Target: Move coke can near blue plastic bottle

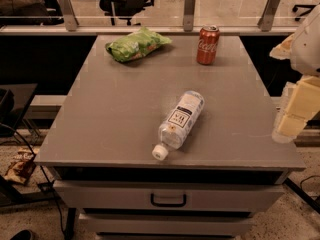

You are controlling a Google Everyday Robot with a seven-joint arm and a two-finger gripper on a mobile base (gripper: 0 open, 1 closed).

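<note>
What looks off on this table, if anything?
The blue plastic bottle lies on its side, its white cap close to the front edge of the table; it might roll. The coke can stands upright at the back. The tool hangs beyond the right side.

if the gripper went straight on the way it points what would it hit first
Likely the table near its right edge, depth unclear; the gripper hangs at the right, pointing down, far from the coke can.
</note>
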